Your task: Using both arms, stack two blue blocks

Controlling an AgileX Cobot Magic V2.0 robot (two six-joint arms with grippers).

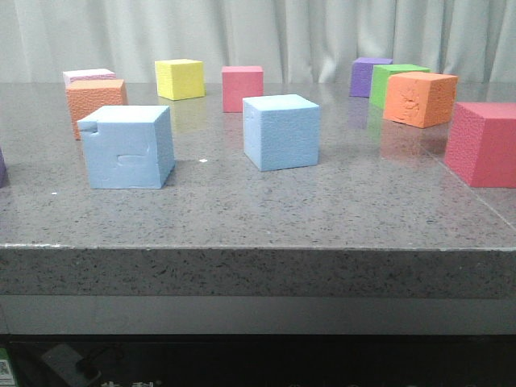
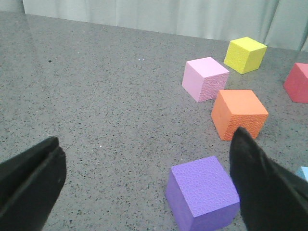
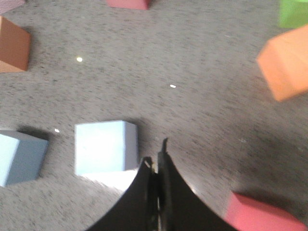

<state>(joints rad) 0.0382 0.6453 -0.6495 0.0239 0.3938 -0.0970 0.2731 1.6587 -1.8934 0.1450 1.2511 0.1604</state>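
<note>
Sitting apart: two blue blocks [image 1: 127, 147] [image 1: 280, 131]; left hand [image 2: 144, 187] spread, right hand [image 3: 157, 192] closed empty.

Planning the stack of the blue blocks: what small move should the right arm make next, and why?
Probably open the right gripper. Its jaws are shut, holding nothing, just beside the plain blue block, and both blue blocks, this one and the notched blue block, sit apart on the table, ungrasped.

Grey speckled table [image 1: 258, 218], two blue blocks [image 1: 127, 147] [image 1: 280, 131], other coloured cubes [image 1: 180, 78]
</note>
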